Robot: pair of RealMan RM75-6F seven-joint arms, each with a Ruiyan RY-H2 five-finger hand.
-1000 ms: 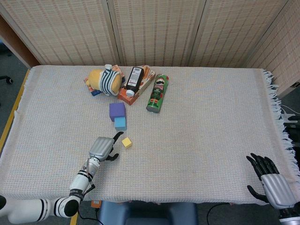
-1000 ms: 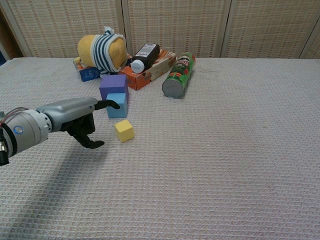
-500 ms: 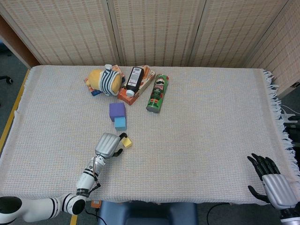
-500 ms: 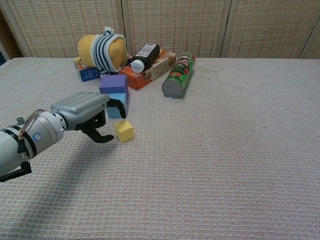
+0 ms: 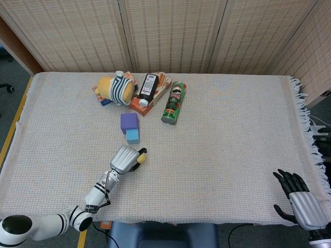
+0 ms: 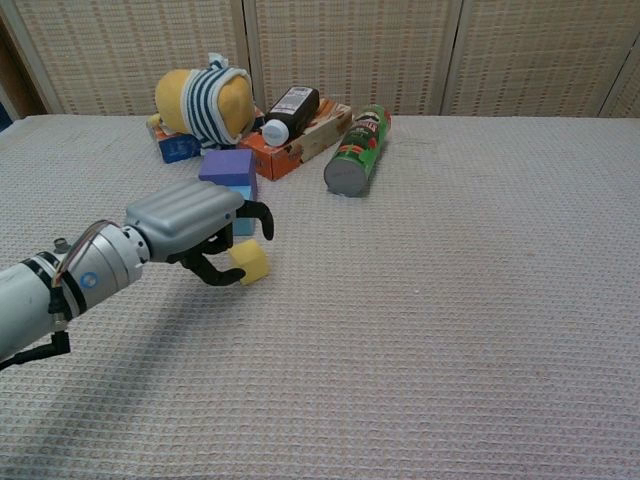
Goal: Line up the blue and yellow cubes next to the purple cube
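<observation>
Clearly the left hand (image 6: pixel 200 232) curls around the yellow cube (image 6: pixel 251 261), not yet grasping it; a loose pinch could knock it into the blue cube (image 5: pixel 133 136) beside the purple cube (image 5: pixel 129 122).

Left hand (image 6: pixel 197 226) low over cloth-covered table (image 6: pixel 450 320), fingers curled around yellow cube (image 6: pixel 251 262); dark fingertips (image 6: pixel 262 217) hook over cube's top, thumb under near side. Grip not yet closed. Blue cube (image 6: pixel 241 208) just behind hand, partly hidden, touching purple cube (image 6: pixel 226 167). Behind these: striped plush toy (image 6: pixel 205 101), orange box (image 6: pixel 300 137) with dark bottle (image 6: pixel 288 112) lying on it, green can (image 6: pixel 359 150) on its side.
</observation>
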